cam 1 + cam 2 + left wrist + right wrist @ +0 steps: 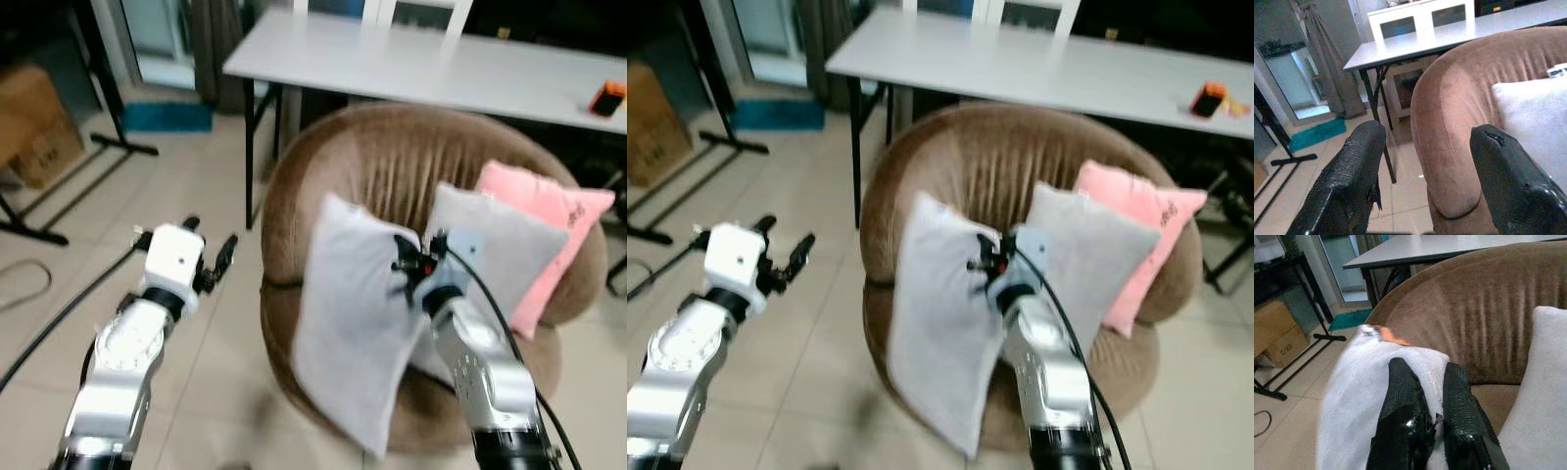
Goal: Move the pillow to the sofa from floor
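- Three pillows are counted at the round brown sofa (392,157) — a grey pillow (353,323) held up against its front, a second grey pillow (500,240) and one pink pillow (544,230) resting on the seat.
- The held pillow's upper edge is clamped between the fingers of the right gripper (1432,421); its lower part hangs before the sofa.
- The left gripper (1425,161) is held over the floor beside the sofa, fingers apart and holding nothing.
- One white table (431,69) stands behind the sofa.
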`<state>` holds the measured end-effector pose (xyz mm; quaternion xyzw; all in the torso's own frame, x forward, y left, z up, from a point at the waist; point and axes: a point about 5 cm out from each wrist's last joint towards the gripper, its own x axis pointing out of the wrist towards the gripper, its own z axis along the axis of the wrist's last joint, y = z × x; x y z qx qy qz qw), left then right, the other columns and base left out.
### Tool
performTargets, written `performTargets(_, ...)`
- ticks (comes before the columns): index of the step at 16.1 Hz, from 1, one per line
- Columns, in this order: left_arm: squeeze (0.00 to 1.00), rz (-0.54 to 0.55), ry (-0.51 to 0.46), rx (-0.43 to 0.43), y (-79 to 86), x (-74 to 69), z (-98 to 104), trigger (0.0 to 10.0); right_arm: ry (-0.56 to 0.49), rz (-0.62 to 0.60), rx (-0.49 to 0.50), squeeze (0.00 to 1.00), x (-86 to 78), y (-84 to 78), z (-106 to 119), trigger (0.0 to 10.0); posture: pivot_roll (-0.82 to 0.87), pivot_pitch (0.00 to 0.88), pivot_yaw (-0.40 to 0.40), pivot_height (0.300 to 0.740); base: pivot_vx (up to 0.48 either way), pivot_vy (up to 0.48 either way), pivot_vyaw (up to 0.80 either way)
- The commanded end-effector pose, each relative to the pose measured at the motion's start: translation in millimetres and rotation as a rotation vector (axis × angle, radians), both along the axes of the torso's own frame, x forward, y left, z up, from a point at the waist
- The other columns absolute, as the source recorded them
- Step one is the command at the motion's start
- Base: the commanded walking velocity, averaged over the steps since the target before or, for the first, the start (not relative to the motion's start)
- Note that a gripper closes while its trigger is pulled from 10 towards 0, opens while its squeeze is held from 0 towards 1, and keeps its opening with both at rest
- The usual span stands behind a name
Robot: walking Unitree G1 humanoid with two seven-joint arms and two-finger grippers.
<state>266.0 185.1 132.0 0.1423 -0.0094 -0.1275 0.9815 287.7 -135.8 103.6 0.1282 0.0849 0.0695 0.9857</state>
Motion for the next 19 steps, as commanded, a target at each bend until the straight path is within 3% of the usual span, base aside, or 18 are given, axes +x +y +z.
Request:
performTargets(1,0.0,-0.043,0.0,-0.009,-9.6,-0.4,1.4,10.0,-0.059,-0.043,-0.007,0.0,2.7,-13.7,11.8,10.0,0.07,0.0,-0.059,0.74,0.292,0.0,0.0)
performTargets(19,0.0,-0.08,0.016,-0.004,-10.9,-6.5,-1.0,10.0,-0.073,-0.019,-0.005,0.0,7.9,-8.0,14.4,10.0,0.09,0.0,-0.079,0.74,0.297,0.0,-0.02)
